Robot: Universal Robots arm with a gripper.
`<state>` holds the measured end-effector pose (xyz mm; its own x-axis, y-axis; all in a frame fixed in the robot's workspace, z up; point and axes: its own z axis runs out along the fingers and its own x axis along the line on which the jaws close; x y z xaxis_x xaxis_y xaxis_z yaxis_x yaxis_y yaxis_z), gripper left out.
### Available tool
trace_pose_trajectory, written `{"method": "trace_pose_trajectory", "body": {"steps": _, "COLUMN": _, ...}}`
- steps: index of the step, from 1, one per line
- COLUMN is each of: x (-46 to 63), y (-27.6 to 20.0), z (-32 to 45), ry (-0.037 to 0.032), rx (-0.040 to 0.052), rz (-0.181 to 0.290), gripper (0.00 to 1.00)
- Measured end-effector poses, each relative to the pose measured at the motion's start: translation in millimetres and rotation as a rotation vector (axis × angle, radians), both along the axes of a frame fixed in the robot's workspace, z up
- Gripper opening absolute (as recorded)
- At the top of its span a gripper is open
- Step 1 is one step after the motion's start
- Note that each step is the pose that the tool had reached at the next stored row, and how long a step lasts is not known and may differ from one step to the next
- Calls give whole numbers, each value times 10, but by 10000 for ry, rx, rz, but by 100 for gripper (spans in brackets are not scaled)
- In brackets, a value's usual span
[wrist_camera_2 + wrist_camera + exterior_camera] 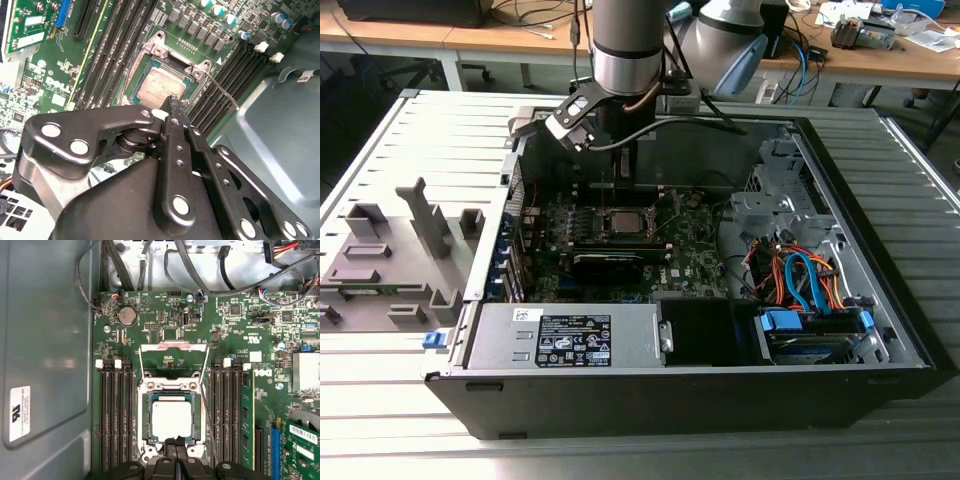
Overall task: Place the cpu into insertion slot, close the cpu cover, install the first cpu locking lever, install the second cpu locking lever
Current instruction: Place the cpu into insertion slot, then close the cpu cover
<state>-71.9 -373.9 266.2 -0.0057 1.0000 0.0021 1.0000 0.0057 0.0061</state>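
Note:
The cpu [171, 419] lies flat in the insertion slot [146, 416], its silver top and green edge showing; it also appears in the second wrist view [159, 86] and the exterior view [623, 222]. The cpu cover [172, 346] looks lifted off the cpu, a thin silver frame standing up at the socket's far end. A thin wire lever [223, 91] juts out beside the socket. My gripper [176, 442] [174, 106] [622, 198] hovers at the socket's near edge, fingers shut together with nothing visible between them.
Black memory slots [116, 415] [226, 415] flank the socket. A memory stick stands just in front of it. Grey chassis walls [45, 355], a drive cage with orange and blue cables [800, 280] and the power supply [565, 335] ring the board.

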Motion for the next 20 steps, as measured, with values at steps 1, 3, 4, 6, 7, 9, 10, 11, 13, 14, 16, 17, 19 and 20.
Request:
{"method": "trace_pose_trajectory", "body": {"steps": 1, "x": 0, "y": 0, "z": 21, "ry": 0, "rx": 0, "rz": 0, "gripper": 11}}
{"method": "trace_pose_trajectory", "body": {"steps": 3, "x": 0, "y": 0, "z": 51, "ry": 1, "rx": 0, "rz": 0, "gripper": 11}}
{"method": "trace_pose_trajectory", "body": {"steps": 4, "x": 0, "y": 0, "z": 79, "ry": 0, "rx": 0, "rz": 0, "gripper": 11}}
{"method": "trace_pose_trajectory", "body": {"steps": 6, "x": 0, "y": 0, "z": 118, "ry": 0, "rx": 0, "rz": 0, "gripper": 11}}
{"method": "trace_pose_trajectory", "body": {"steps": 7, "x": 0, "y": 0, "z": 139, "ry": 0, "rx": 0, "rz": 0, "gripper": 11}}
{"method": "trace_pose_trajectory", "body": {"steps": 9, "x": 0, "y": 0, "z": 207, "ry": 0, "rx": 0, "rz": 0, "gripper": 11}}
{"method": "trace_pose_trajectory", "body": {"steps": 10, "x": 0, "y": 0, "z": 225, "ry": 0, "rx": 0, "rz": 0, "gripper": 11}}
{"method": "trace_pose_trajectory", "body": {"steps": 11, "x": 0, "y": 0, "z": 246, "ry": 0, "rx": 0, "rz": 0, "gripper": 11}}
{"method": "trace_pose_trajectory", "body": {"steps": 13, "x": 0, "y": 0, "z": 276, "ry": -1, "rx": 1, "rz": 0, "gripper": 11}}
{"method": "trace_pose_trajectory", "body": {"steps": 14, "x": 0, "y": 0, "z": 276, "ry": -2, "rx": 3, "rz": 0, "gripper": 11}}
{"method": "trace_pose_trajectory", "body": {"steps": 16, "x": 0, "y": 0, "z": 279, "ry": 0, "rx": 0, "rz": 1, "gripper": 11}}
{"method": "trace_pose_trajectory", "body": {"steps": 17, "x": 0, "y": 0, "z": 281, "ry": 0, "rx": 0, "rz": 0, "gripper": 11}}
{"method": "trace_pose_trajectory", "body": {"steps": 19, "x": 16, "y": 0, "z": 283, "ry": 1, "rx": -1, "rz": 0, "gripper": 11}}
{"method": "trace_pose_trajectory", "body": {"steps": 20, "x": 22, "y": 0, "z": 283, "ry": 1, "rx": -1, "rz": 0, "gripper": 11}}
